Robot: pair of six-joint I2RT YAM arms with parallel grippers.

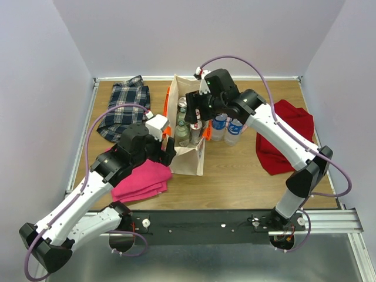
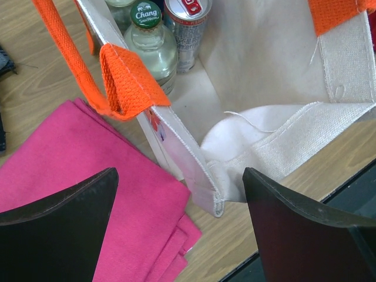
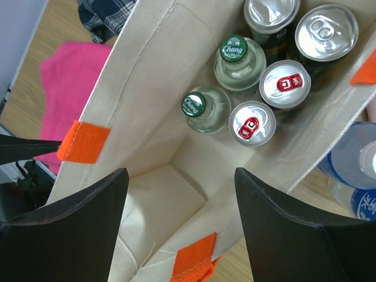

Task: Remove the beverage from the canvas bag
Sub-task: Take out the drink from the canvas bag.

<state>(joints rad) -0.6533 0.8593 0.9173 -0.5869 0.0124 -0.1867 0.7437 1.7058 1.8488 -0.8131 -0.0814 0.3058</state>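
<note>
Top external: the canvas bag (image 1: 189, 160) stands upright mid-counter, closer to the far edge than the near one, mouth open.
Contents (right wrist view): two green-capped glass bottles (image 3: 202, 110), two red-tab cans (image 3: 252, 123) and two wider dark cans (image 3: 326, 29). All are upright and bunched toward the bag's far end; the near end of its floor is bare.
Left gripper (image 1: 168, 153): released. Its fingers are open outside the bag, beside its near-left corner.
Right gripper (image 3: 181, 171): released. It hangs over the open mouth above the bare end, touching nothing.
Handling, bottles: probably the heaviest items; the glass is smooth and breakable. Best hold is the neck under the cap, with a straight lift.
Handling, cans: rigid with slick sides, packed tight, so little finger room. A grip across an outer can looks feasible.
Handling, bag: soft cloth, so the walls may sag or ride up with a lift. Pinning that corner should help.
Risk: knocking neighbours or snagging an orange handle (image 2: 126, 79).
Outside the bag: water bottles (image 1: 226, 128) sit just beside its right wall; the pink cloth (image 1: 144, 179) lies toward the near-left corner.
</note>
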